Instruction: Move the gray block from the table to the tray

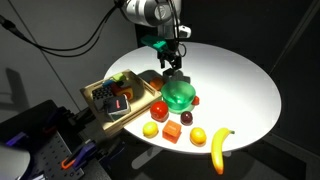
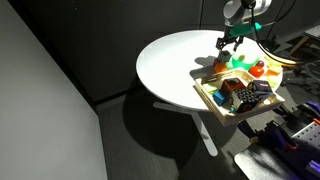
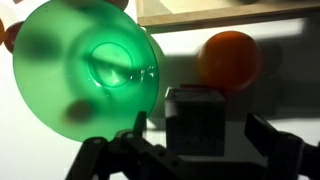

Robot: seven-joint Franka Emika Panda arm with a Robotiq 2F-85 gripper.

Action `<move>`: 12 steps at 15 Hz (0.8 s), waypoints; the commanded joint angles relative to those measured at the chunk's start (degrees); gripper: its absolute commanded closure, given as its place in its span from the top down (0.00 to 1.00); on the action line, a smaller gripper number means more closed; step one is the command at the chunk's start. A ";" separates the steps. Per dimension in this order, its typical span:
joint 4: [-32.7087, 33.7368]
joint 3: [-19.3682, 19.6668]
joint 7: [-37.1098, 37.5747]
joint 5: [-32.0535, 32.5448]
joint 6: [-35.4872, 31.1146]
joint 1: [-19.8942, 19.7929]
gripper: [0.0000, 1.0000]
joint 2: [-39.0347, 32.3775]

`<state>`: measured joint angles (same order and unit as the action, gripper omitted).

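In the wrist view the gray block (image 3: 195, 108) stands on the white table (image 3: 285, 95), just below the tray's wooden rim (image 3: 230, 12). My gripper (image 3: 205, 140) is open with one finger on each side of the block and gaps on both sides. In both exterior views the gripper (image 1: 172, 66) (image 2: 228, 45) hangs low over the table (image 1: 245, 85) next to the tray (image 1: 100, 122) (image 2: 212, 105). There the block is just below the gripper.
A green round bowl (image 3: 85, 70) (image 1: 180, 96) lies close beside the block. An orange ball (image 3: 230, 58) sits next to it. Toy fruits, an orange cube (image 1: 172, 132) and a banana (image 1: 220, 148) lie near the table's front edge. The tray holds several blocks.
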<state>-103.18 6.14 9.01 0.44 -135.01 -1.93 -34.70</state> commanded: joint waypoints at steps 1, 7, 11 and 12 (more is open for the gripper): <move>2.95 0.94 1.25 1.23 1.59 0.27 1.00 -1.78; 3.69 1.30 1.15 1.28 1.47 0.30 1.00 -3.26; 3.20 1.30 1.03 1.44 2.37 0.51 0.66 -3.11; 2.95 1.28 0.96 1.50 2.63 0.56 0.56 -2.81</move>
<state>-101.39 6.96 9.01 0.58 -134.74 -1.88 -37.61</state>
